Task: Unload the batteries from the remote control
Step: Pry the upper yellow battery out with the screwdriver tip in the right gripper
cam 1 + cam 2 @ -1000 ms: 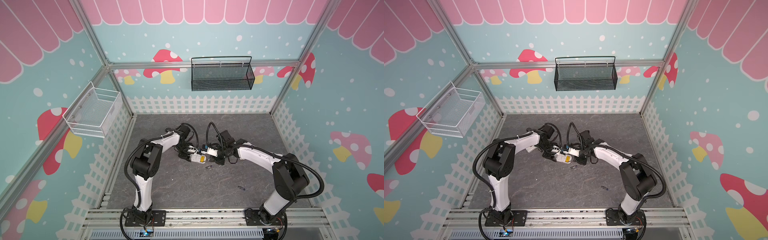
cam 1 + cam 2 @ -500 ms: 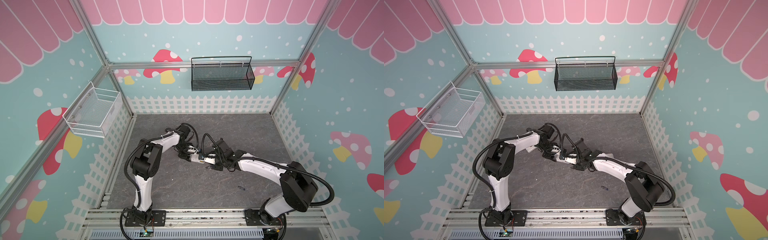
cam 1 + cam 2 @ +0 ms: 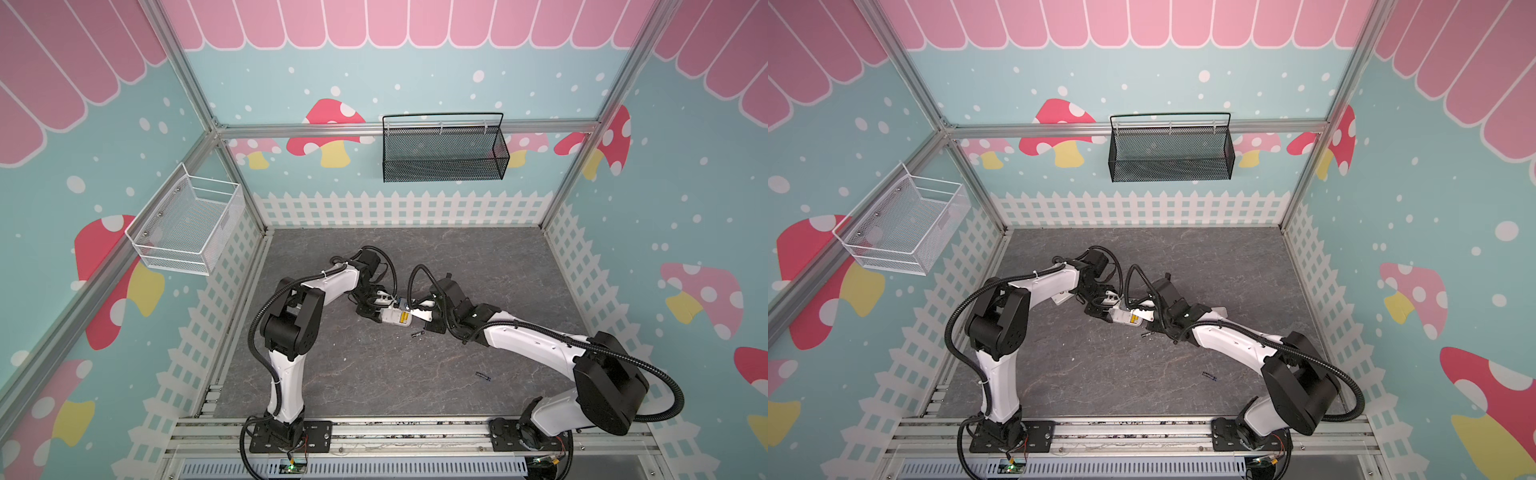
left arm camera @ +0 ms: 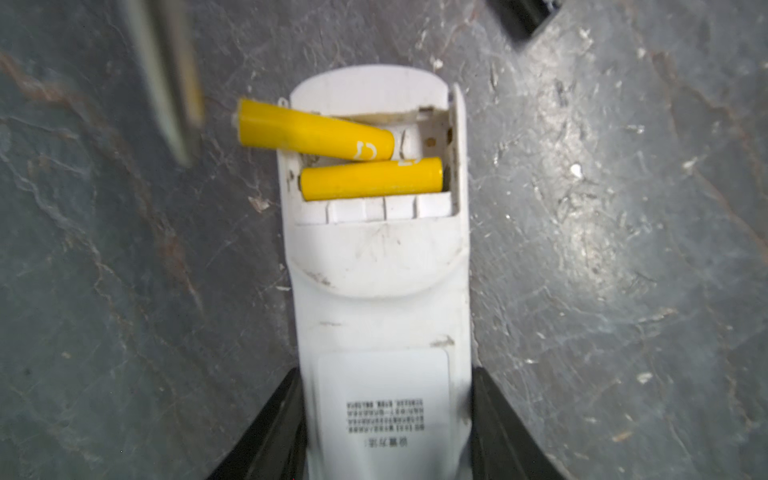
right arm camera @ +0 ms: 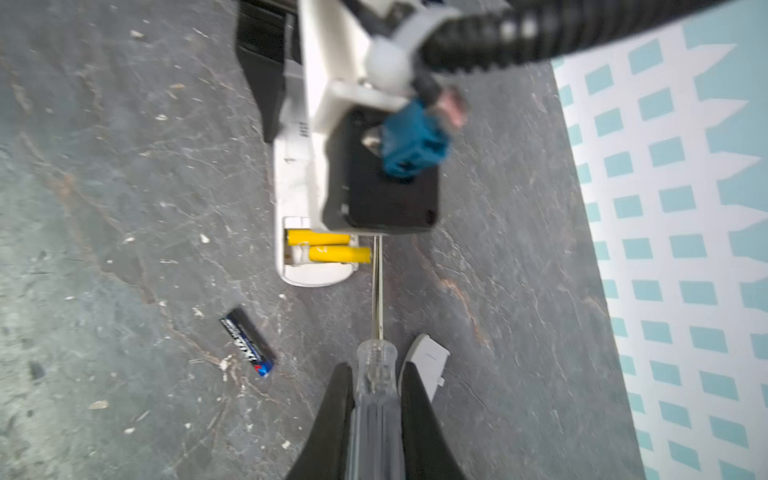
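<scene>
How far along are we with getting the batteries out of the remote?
Done: cover off, near dark battery and far dark battery lying on the table. In hand: left gripper holds the remote, right gripper a screwdriver, and the raised yellow battery is half out. Left: it and the seated yellow battery.

The remote (image 4: 380,291) runs off the left wrist view's edge at its label end. The screwdriver (image 4: 166,83) there is only a blur. In the right wrist view a black block (image 5: 380,178) covers part of the remote, and we cannot tell where the screwdriver's tip ends. In a top view, the far battery (image 3: 483,376) is too small to read.
</scene>
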Robot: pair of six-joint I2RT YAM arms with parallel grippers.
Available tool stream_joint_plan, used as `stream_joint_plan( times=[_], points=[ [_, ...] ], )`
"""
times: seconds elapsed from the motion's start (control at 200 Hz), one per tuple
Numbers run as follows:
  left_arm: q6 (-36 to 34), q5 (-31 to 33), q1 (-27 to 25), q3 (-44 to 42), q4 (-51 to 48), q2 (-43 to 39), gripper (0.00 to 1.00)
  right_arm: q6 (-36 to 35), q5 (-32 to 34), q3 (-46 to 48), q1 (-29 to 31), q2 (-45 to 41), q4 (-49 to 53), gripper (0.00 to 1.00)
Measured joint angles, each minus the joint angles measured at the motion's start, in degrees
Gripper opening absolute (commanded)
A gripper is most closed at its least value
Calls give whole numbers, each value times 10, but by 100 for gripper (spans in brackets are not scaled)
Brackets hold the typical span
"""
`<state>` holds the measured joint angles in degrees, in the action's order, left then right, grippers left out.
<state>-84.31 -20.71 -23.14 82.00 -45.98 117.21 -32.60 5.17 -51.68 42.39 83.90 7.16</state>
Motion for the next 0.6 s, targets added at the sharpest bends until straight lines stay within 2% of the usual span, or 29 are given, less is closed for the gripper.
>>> stream_joint_plan(
  times=[0.245,0.34,0.52,0.6],
  points=[
    [6,4,0,0,0,0,37,4,11,16,-5,-18,-3,0],
    [14,5,0,1,-2,0,29,21,-7,21,-22,-30,-3,0],
    [37,27,0,4,-2,-10,0,92,-40,21,-68,-41,-6,0],
    [45,49,2,-9,28,-31,0,132,-57,21,-85,-41,-8,0]
  ],
)
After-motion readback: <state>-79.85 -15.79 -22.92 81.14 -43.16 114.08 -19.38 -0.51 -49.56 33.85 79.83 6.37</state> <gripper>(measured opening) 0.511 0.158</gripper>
